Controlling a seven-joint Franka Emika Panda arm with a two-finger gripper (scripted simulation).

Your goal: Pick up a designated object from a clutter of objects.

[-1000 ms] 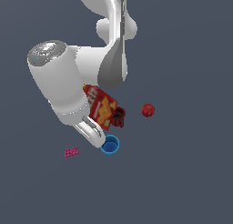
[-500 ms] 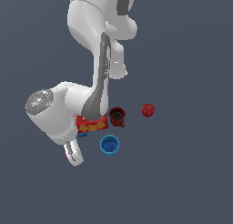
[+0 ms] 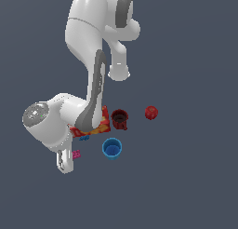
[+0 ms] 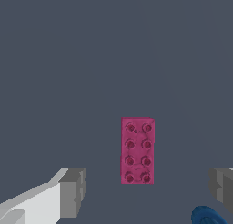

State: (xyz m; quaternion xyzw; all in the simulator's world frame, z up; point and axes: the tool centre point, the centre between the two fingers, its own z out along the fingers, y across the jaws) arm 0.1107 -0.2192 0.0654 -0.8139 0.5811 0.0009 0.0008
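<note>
The pincer (image 4: 148, 193) hangs spread apart over the pink brick (image 4: 138, 150), not touching it.

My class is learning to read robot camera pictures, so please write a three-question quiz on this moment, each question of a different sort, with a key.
1. True or false: the hand is shut on the pink brick.
2. How many studs show on the pink brick?
3. Which thing stands nearest the blue cup? A) red fruit B) dark-red mug C) a green bowl

Key
1. False: the fingers stand apart, the brick lies between them, untouched.
2. Eight, in two rows of four.
3. B
</note>
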